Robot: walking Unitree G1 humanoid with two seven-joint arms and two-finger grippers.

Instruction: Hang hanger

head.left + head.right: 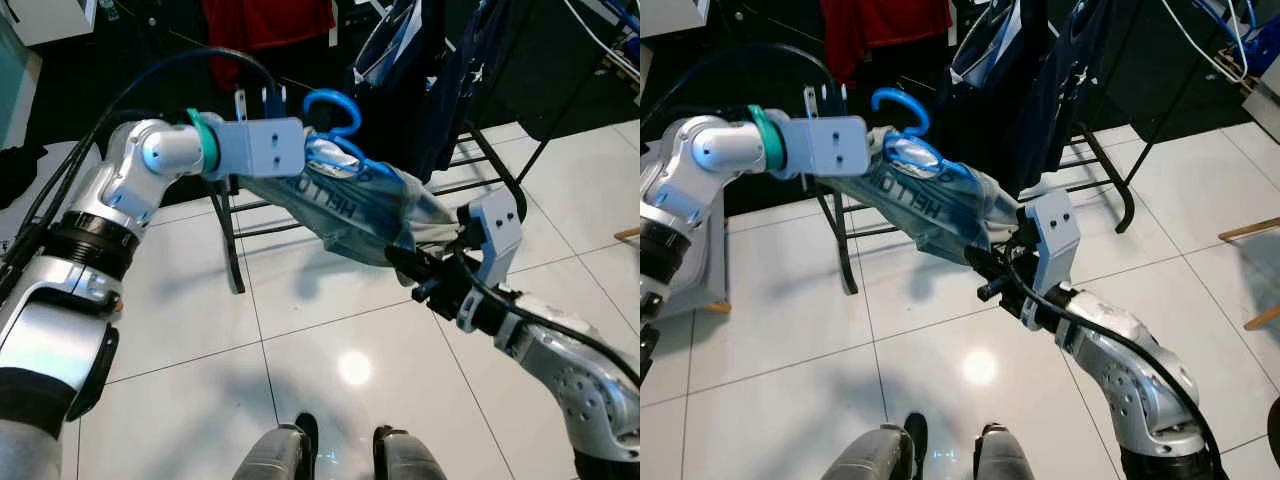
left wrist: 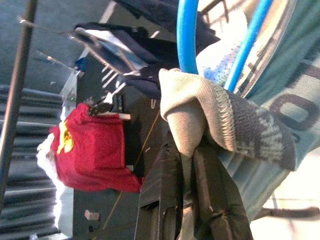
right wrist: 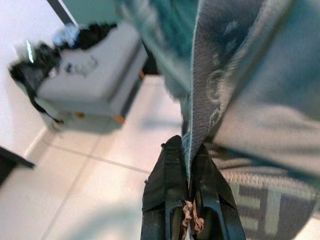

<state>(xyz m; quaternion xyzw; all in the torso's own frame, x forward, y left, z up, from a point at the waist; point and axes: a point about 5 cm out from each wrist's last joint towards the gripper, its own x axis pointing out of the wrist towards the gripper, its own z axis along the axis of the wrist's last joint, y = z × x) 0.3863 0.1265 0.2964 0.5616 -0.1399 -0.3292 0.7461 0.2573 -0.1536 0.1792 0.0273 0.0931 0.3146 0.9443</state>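
Upper left, the left tool [image 1: 275, 138] pinches the garment's collar [image 2: 200, 107] at the blue hanger [image 1: 335, 110]. Centre right, the right tool [image 1: 410, 265] clamps its hem. Carrying step; next calls for hooking the dark rack [image 1: 490, 160].

**Clothes-drying corner of a home**

Glossy white floor tiles [image 1: 330, 360] underfoot, with a ceiling light mirrored in them. A black metal garment rack [image 1: 232, 240] standing against a dark backdrop, dark garments [image 1: 420, 70] and a red shirt [image 2: 95, 150] hanging from it. A grey box-like unit [image 3: 90, 85] on the floor by the wall. Looks domestic: a laundry or wardrobe spot rather than a shop.
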